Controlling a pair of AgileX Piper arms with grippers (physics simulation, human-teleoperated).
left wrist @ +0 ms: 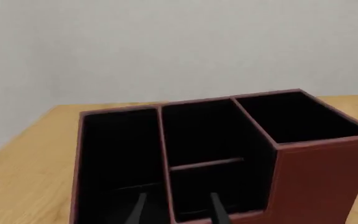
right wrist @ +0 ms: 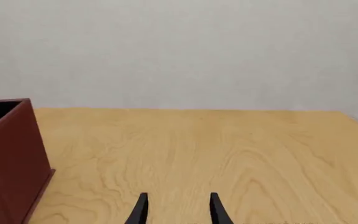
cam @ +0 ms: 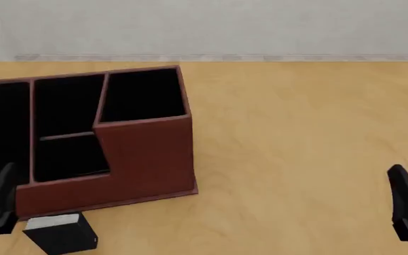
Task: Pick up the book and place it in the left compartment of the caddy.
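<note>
On the left part of the wooden counter (cam: 296, 133) stands the caddy (cam: 147, 159), a reddish-brown box with black lining and a taller stepped corner on its right. Its left compartment (cam: 2, 127), the long undivided bay, runs off the front view's left edge; beside it is a bay crossed by a thin divider (cam: 66, 136). Just in front of the caddy's near wall the book (cam: 62, 232) lies on the counter, black with its pale page edge turned up, outside every bay.

At the lower left, the left hand (left wrist: 177, 210) hangs close beside the book, near the caddy's front wall. Its wrist view looks into the caddy, and the two fingertips stand apart with nothing between them. Well away at the lower right, the right hand (right wrist: 177, 210) hovers over bare wood, its fingertips likewise spread and empty.
</note>
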